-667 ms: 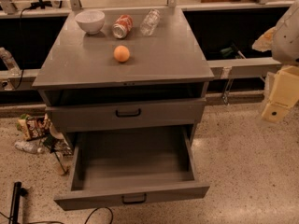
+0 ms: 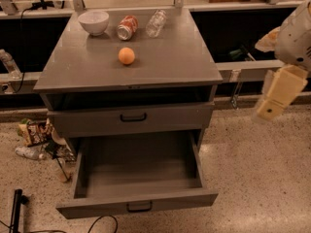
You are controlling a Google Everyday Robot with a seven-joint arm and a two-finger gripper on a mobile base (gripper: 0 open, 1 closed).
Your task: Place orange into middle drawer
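The orange lies on the grey cabinet's top, a little left of the middle and in front of the soda can. The middle drawer, the lowest one, is pulled fully out, and its wide shallow tray is empty. The like-handled drawer above it is slightly open. My gripper hangs in the air to the right of the cabinet, higher than the cabinet's top and well away from the orange. It holds nothing.
A white bowl, a tipped orange-and-white soda can and a clear plastic bottle lying on its side sit at the back of the cabinet top. Snack bags and litter lie on the floor at the left. Cables lie at the lower left.
My gripper has shifted a little to the left, toward the cabinet. The orange and the drawers have not moved.
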